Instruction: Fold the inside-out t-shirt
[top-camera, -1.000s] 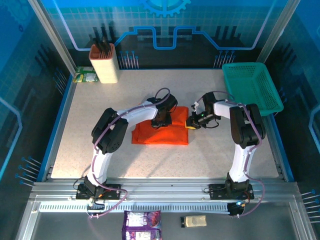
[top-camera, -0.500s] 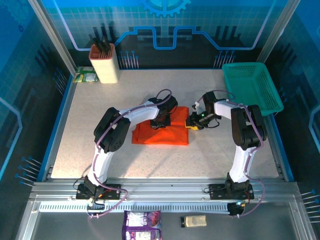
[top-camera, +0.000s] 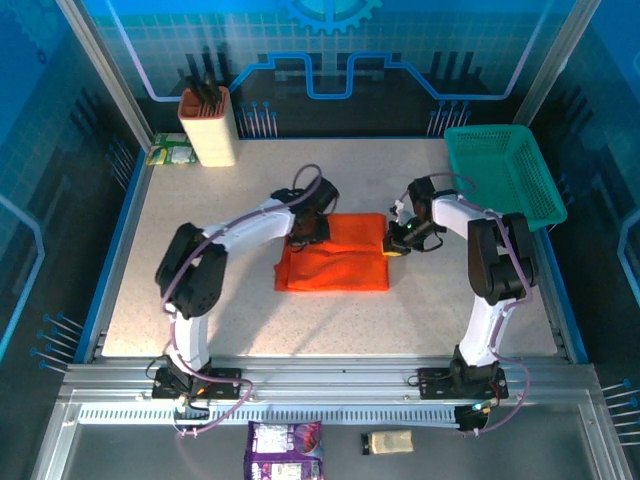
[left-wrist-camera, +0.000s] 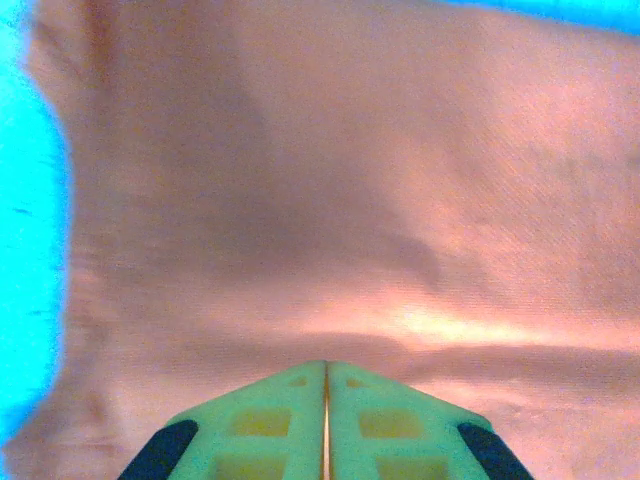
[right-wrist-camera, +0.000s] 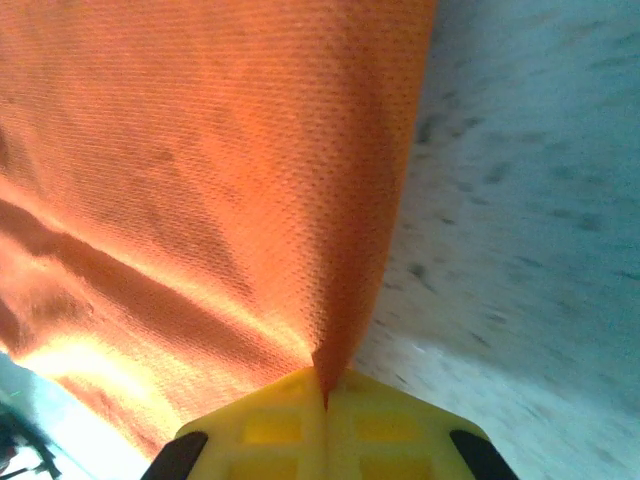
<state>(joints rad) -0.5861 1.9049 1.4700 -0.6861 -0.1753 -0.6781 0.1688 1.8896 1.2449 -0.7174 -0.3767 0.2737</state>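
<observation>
speckled table (top-camera: 190, 215) bears folded orange t-shirt (top-camera: 335, 268), green basket (top-camera: 497, 172).

The left arm (top-camera: 250, 220) and right arm (top-camera: 482, 335) are built of rounded white links joined by bulky black joints, with thin grey-purple cables (top-camera: 310, 167) looping along them down to black bases (top-camera: 190, 380). The left claw (left-wrist-camera: 325, 365) and right claw (right-wrist-camera: 325, 385) have yellow-green fingers (left-wrist-camera: 265, 425) moulded with square recesses and black outer corners.

T-shirt (top-camera: 333, 265) lies mid-table (top-camera: 200, 300). Left hand (top-camera: 305, 232) at its far left corner, right hand (top-camera: 396, 243) at its far right edge. Basket (top-camera: 503, 175) on far right corner, holder (top-camera: 207, 127) on far left corner, packet (top-camera: 168, 151) just left of holder.
</observation>
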